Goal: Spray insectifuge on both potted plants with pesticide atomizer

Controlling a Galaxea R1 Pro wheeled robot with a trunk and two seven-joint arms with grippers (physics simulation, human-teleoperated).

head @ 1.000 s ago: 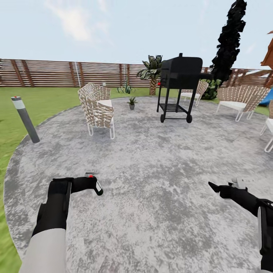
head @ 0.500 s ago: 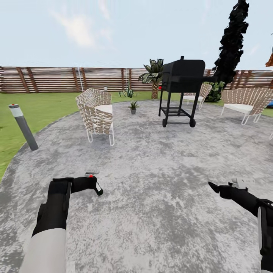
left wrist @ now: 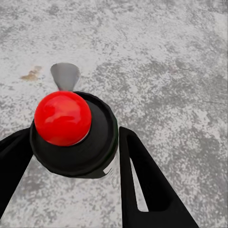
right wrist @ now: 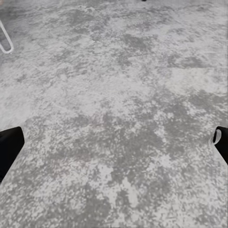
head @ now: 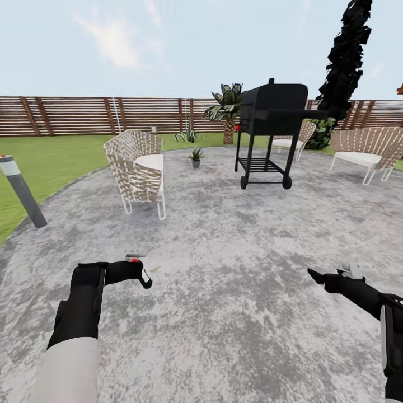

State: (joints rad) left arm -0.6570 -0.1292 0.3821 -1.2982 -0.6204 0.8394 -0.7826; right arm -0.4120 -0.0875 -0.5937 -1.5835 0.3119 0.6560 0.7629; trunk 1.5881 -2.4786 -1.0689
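Over the last second the whole head view has swung and crept forward, so the camera has moved rather than the furniture: the grill now sits slightly further right and the grey bollard has slid out toward the edge, which suggests the robot is still travelling toward the plants, not yet spraying. The left gripper keeps its fingers clamped round the pesticide atomizer, red button up and nozzle pointing out over the paving. The right gripper hangs with fingers spread wide, holding nothing. One potted plant stands just left of the grill, beyond the wicker chair; its little grey pot seems to hold only the leafy rosette, though it is too far off to be sure.
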